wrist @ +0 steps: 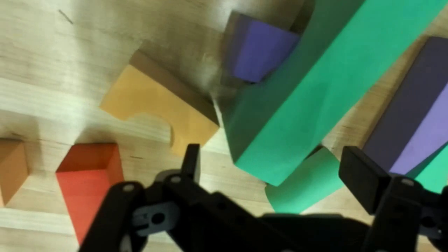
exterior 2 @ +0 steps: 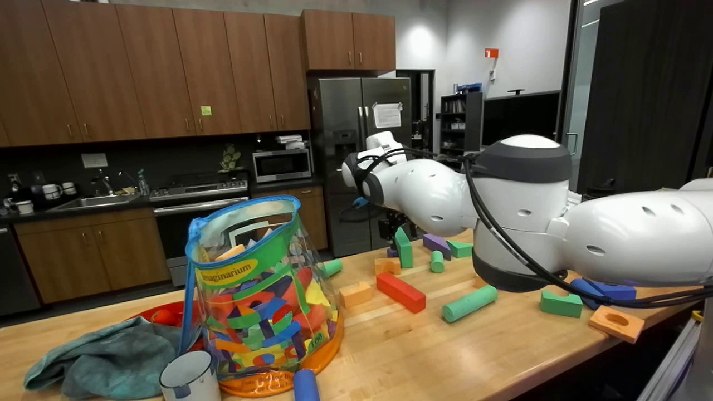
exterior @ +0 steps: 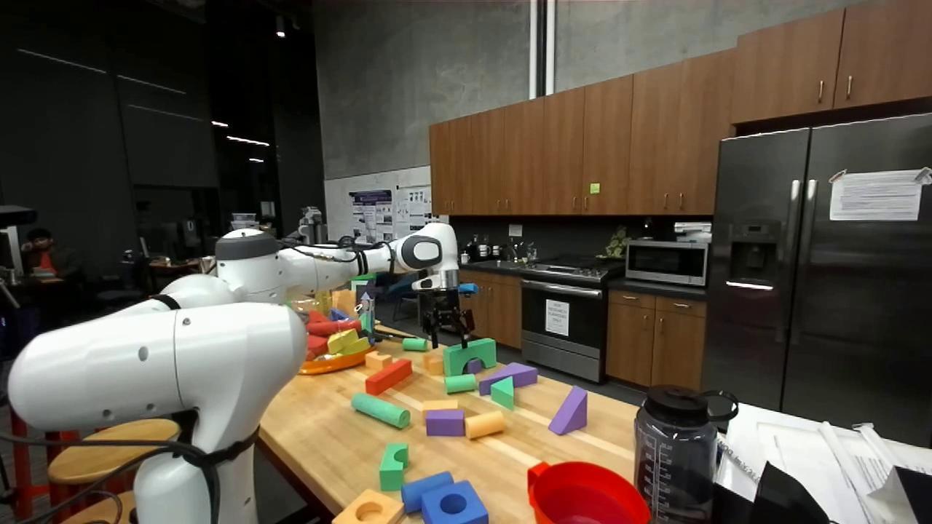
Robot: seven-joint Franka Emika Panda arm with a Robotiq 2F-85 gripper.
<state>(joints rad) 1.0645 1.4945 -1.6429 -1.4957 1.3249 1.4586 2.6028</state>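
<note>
Orange block (wrist: 12,171): cut off by the left edge of the wrist view, only one end showing.
Red block (wrist: 89,185): next along on the desk (exterior 2: 412,362), its lower part running behind the pincer (wrist: 276,169).
Orange arch (wrist: 157,105): notch facing the lower left, its lowest tip blurring out close to one of the fingers (wrist: 190,161).
Purple block (wrist: 260,52): partly hidden by the green arch (wrist: 325,91); whether the two touch is hard to tell.
Pincer: jaws spread wide with nothing in their hold, over one end of the green arch; how much height lies between cannot be made out.
Green cylinder (wrist: 304,185): against or just beside the green arch, which covers part of it; the contact is unclear.
Green arch: stands on the desk, one end showing between the fingers, the rest running out past the top edge.
Purple wedge (wrist: 402,112): cut off by the right edge.
Cup (exterior 2: 203,387): in an exterior view, cut off at the bottom.
Clear bag (exterior 2: 273,250): "Imaginarium" on a yellow oval, "100" lower down; the lettering on its orange base is too bent to read.
Oven sign (exterior: 558,318): short printed lines, too small to read for sure.
Bottle (exterior: 673,458): measuring marks on its side, figures illegible.
</note>
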